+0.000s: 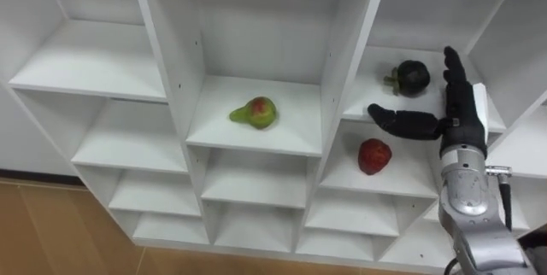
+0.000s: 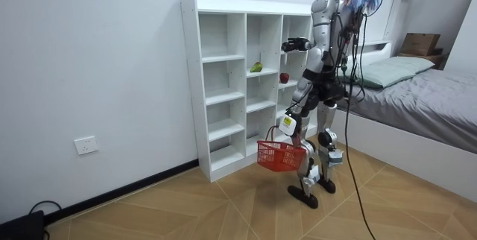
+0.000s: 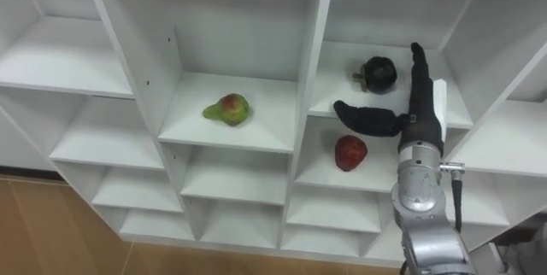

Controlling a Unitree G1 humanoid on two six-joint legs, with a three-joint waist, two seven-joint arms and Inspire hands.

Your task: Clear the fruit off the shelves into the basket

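A dark round fruit (image 1: 412, 77) (image 3: 377, 73) sits on an upper shelf of the white closet (image 1: 256, 130). My right hand (image 1: 457, 104) (image 3: 420, 100) is raised just right of it, open, fingers straight up and thumb stretched left below the fruit, not touching it. A red fruit (image 1: 374, 155) (image 3: 349, 152) lies on the shelf below, under the thumb. A green-red pear (image 1: 255, 113) (image 3: 227, 108) rests in the middle compartment. In the room view my left hand (image 2: 286, 124) hangs low, shut on the handle of a red basket (image 2: 280, 155).
I stand facing the closet (image 2: 246, 83) on a wooden floor. A bed (image 2: 425, 113) lies at the room view's right, behind me. The closet's other compartments hold nothing, and upright dividers (image 1: 342, 61) separate the fruits.
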